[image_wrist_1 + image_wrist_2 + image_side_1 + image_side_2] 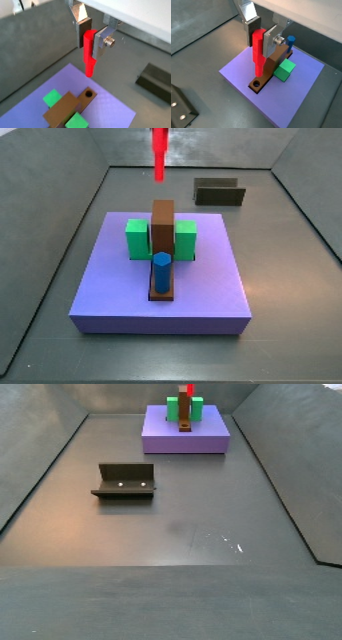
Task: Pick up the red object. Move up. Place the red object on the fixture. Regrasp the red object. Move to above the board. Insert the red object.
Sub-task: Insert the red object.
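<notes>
While gripped upright, red object clamped in pincer, hanging above board, lower tip over round hole in brown bar, blue peg near green blocks, fixture well apart on floor.

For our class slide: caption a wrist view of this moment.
The gripper holds the red object upright above the brown bar's hole on the board.

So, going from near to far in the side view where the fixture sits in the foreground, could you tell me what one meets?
The fixture → the board → the red object, held by the gripper above the board's brown bar.
</notes>
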Controlling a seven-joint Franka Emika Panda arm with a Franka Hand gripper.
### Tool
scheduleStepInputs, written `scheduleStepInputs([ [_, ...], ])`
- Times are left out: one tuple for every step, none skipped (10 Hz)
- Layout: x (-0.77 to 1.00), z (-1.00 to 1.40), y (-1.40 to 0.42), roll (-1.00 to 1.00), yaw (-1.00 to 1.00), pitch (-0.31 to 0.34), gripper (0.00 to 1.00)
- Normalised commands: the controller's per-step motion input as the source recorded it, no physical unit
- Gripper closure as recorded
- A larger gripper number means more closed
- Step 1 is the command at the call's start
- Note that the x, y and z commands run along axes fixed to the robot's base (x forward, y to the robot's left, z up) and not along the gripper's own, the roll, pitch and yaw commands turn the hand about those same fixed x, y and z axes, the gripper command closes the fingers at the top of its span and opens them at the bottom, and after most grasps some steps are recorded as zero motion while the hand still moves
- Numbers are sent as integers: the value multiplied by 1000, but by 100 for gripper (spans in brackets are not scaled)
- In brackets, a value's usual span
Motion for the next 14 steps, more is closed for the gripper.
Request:
scheduleStepInputs([
  [83,-769,0,-81,0,-116,100],
  [186,-774,0,-57,0,-54,100],
  [246,-426,0,0,0,0,100],
  [231,-83,-14,137,143,46,100],
  [109,-171,0,169,143,0,100],
  [0,-300,0,167,86,-63,100],
  [0,-311,0,121,54,-83,100],
  [0,-291,0,60,40,-79,100],
  [0,-249,0,1,14,-61,100],
  [0,-243,0,0,6,-41,100],
  [0,-174,0,0,0,-36,100],
  [0,-140,0,0,0,-43,100],
  [-23,-126,0,0,0,-39,100],
  [-71,-80,-17,0,0,-49,100],
])
